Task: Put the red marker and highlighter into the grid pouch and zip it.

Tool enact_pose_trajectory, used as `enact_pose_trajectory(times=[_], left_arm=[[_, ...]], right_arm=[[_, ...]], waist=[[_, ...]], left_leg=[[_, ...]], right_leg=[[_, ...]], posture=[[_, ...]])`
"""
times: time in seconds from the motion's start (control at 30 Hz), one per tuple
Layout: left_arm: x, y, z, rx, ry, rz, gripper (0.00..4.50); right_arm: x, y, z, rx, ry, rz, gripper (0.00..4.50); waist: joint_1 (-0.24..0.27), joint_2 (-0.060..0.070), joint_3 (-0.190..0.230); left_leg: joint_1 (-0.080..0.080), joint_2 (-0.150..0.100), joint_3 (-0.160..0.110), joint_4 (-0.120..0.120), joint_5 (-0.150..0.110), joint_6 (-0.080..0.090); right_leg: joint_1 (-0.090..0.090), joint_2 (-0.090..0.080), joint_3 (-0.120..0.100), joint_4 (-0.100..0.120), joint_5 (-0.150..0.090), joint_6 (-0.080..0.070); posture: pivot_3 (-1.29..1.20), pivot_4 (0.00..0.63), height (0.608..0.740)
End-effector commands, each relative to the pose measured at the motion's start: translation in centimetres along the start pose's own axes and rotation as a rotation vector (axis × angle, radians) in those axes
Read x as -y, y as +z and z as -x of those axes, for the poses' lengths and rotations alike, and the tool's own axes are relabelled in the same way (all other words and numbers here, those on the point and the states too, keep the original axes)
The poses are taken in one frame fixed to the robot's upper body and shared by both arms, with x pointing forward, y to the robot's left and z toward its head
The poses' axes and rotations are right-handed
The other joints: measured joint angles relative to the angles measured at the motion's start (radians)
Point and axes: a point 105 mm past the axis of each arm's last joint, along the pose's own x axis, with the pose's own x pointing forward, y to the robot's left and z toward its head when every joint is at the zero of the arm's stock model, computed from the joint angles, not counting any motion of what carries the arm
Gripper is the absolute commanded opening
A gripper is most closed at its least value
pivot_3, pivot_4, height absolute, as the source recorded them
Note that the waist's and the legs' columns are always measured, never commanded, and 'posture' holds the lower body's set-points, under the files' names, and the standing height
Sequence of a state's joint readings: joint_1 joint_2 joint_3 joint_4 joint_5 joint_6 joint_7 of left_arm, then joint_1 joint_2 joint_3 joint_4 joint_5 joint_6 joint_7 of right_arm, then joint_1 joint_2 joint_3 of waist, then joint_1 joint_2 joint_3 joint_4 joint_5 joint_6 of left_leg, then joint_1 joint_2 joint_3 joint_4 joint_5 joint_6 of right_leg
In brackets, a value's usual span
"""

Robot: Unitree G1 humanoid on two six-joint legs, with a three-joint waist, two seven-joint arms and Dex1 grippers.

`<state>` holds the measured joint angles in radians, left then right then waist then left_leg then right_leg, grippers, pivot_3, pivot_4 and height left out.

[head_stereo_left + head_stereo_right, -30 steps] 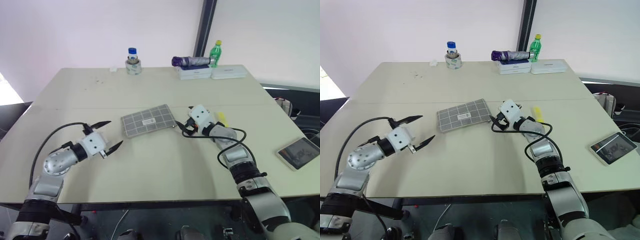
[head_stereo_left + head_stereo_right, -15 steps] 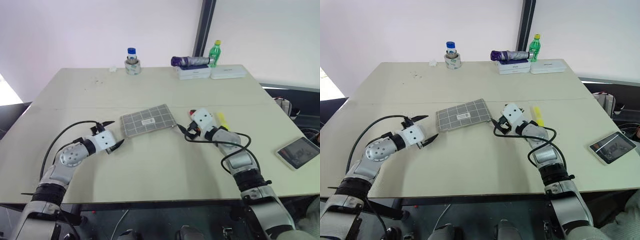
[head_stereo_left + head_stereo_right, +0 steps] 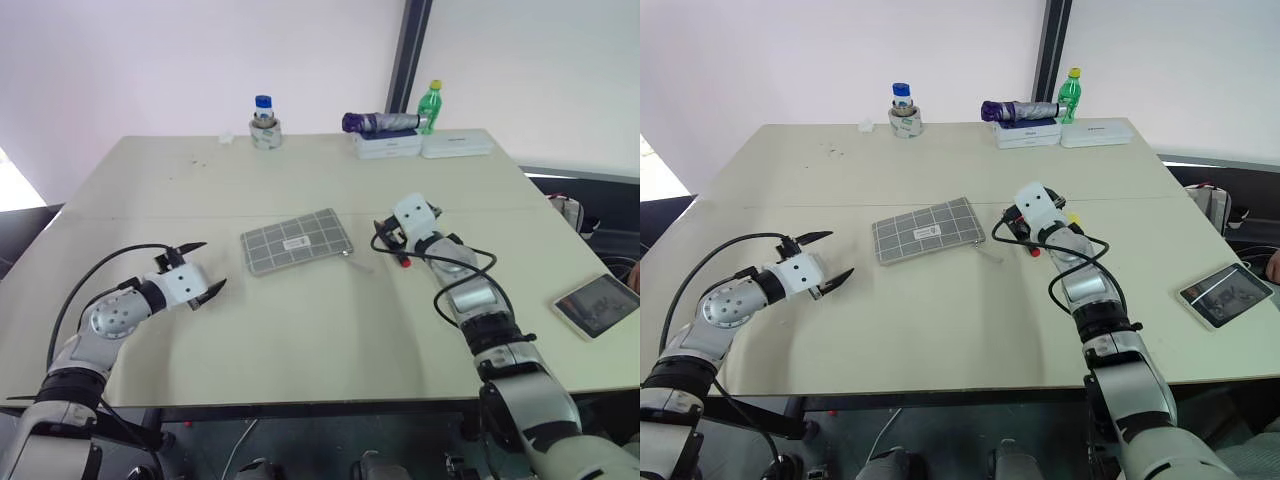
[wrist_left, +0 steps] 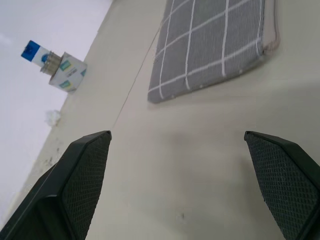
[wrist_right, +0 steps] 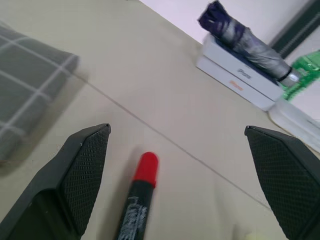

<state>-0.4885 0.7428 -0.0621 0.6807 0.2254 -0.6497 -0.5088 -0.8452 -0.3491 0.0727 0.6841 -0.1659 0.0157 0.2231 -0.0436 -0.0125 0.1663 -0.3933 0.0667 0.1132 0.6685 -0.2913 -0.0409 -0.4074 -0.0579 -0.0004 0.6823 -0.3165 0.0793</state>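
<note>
The grid pouch [image 3: 297, 241] lies flat at mid-table, and its corner shows at the edge of the right wrist view. The red marker [image 5: 140, 200] lies on the table to the pouch's right, its red cap [image 3: 403, 264] pointing away from me. My right gripper [image 5: 177, 131] hovers open above the marker, one finger on each side and touching nothing. The highlighter [image 3: 1072, 218] shows as a yellow sliver beside my right wrist, mostly hidden by the arm. My left gripper [image 3: 207, 267] is open and empty, left of the pouch and apart from it.
At the table's far edge stand a blue-capped bottle inside a tape roll [image 3: 265, 125], a folded umbrella [image 3: 385, 123] on white boxes, and a green bottle [image 3: 431, 106]. A tablet [image 3: 597, 304] lies near the right edge.
My right gripper has moved right, away from the pouch's end, and now hangs over the marker, whose red cap has come into sight. My left gripper first neared the pouch, then drew back left.
</note>
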Motion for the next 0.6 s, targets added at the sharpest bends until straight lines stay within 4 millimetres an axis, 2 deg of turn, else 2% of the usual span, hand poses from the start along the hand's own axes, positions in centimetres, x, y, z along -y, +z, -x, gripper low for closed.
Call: enact_pose_trajectory(times=[0.03,0.27,0.33,0.4,0.53,0.6], left_arm=[[-0.6,0.6,-0.7,0.024,0.023,-0.092,4.50],[-1.0,0.9,-2.4,0.025,0.040,-0.186,4.50],[-0.9,1.1,-2.7,0.032,0.024,-0.222,4.50],[-0.7,1.2,-2.9,0.037,0.016,-0.230,4.50],[-0.5,1.2,-3.0,0.046,0.003,-0.230,4.50],[-0.7,1.4,-3.0,0.053,0.020,-0.213,4.50]], right_arm=[[0.4,1.5,-1.2,0.029,-0.057,0.036,4.47],[-3.4,2.1,-2.9,0.027,0.054,0.179,4.47],[-4.3,1.9,-3.1,0.016,0.069,0.280,4.47],[-4.7,1.8,-3.1,0.018,0.075,0.340,4.47],[-5.1,1.9,-3.2,0.030,0.091,0.355,4.47],[-4.7,2.0,-3.2,0.035,0.082,0.350,4.47]], waist=[[0.001,0.000,0.000],[-0.005,0.000,0.000],[-0.006,0.000,0.000],[-0.007,0.000,0.000],[-0.006,0.000,0.000],[-0.006,0.000,0.000]], left_leg=[[0.000,0.000,0.000,0.000,0.000,0.000],[-0.001,0.000,0.001,0.000,0.000,0.000],[-0.001,0.000,0.002,-0.001,0.000,0.000],[-0.001,0.000,0.002,-0.001,0.000,0.000],[-0.001,0.000,0.003,-0.001,0.000,0.000],[-0.001,0.000,0.003,-0.001,0.000,0.000]], right_leg=[[0.000,0.000,0.000,0.000,0.000,0.000],[-0.001,0.000,0.000,0.000,0.000,0.000],[-0.002,0.000,0.000,0.000,0.000,0.000],[-0.002,0.000,0.000,0.000,0.000,0.000],[-0.002,-0.001,0.000,0.000,0.000,0.000],[-0.002,-0.001,0.000,0.000,0.000,0.000]], posture=[[0.00,0.150,0.740],[0.00,0.150,0.740],[0.00,0.150,0.740],[0.00,0.150,0.740],[0.00,0.150,0.740],[0.00,0.150,0.740]])
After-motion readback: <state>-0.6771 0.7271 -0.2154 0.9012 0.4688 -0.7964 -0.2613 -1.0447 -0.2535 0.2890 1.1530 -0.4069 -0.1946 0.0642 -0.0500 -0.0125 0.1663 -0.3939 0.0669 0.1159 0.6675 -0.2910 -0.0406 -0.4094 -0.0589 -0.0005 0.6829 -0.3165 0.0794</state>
